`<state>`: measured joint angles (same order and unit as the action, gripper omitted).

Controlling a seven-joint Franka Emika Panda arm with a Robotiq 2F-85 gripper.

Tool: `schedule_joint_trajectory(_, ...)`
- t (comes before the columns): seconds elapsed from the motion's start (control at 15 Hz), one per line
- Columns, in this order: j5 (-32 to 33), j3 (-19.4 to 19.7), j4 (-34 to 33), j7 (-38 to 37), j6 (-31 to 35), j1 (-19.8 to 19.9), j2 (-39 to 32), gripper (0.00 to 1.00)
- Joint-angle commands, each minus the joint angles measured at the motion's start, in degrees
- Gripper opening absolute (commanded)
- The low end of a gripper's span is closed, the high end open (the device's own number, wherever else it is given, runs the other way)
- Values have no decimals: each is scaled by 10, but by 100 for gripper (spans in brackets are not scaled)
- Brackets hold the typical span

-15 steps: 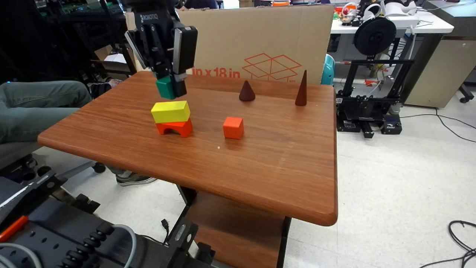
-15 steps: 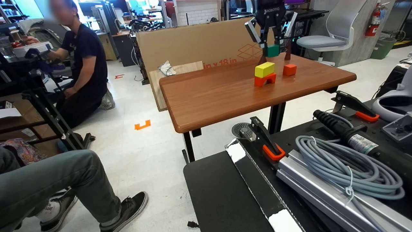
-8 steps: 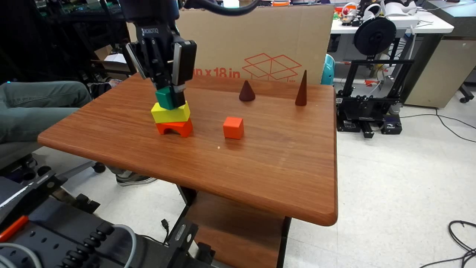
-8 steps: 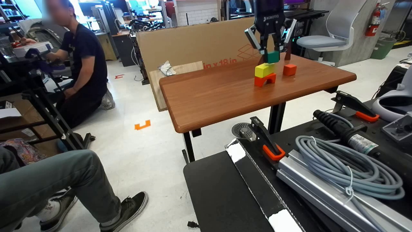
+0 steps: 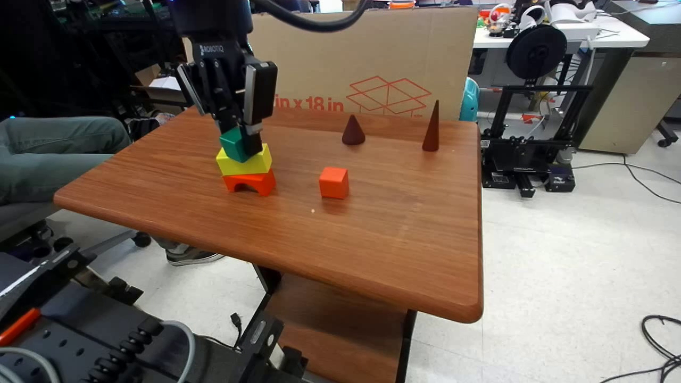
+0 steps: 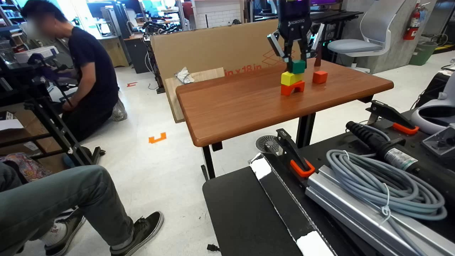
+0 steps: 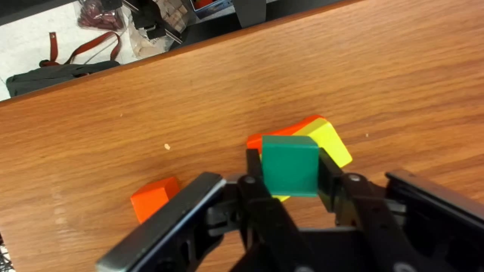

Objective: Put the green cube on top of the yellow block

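The green cube is between the fingertips of my gripper, which is opening. The cube also shows in an exterior view and in the wrist view. The yellow block lies on an orange-red arch piece; it also shows in an exterior view. The cube is over the yellow block, at or just above its top; I cannot tell whether they touch. In the wrist view the cube is turned relative to the yellow block and hides its middle.
An orange-red cube stands on the wooden table beside the stack. Two dark brown cones, one taller and thinner, stand towards the cardboard sheet. A person's legs are close to one table edge.
My gripper has come down with the green cube from clear above the yellow block to its top. In the last half second it has shifted slightly sideways. The stack has hardly moved.
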<state>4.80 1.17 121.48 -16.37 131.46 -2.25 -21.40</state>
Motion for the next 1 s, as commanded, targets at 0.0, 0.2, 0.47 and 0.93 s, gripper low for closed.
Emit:
schedule_joint_trajectory(0.0,-12,3,-1,-1,0,-5,4,72)
schedule_joint_trajectory(0.2,-17,2,6,-7,-1,-5,14,96)
schedule_joint_trajectory(0.47,-79,-5,39,-21,-26,1,73,100)
schedule_joint_trajectory(0.93,-102,-2,24,-31,-68,1,84,100)
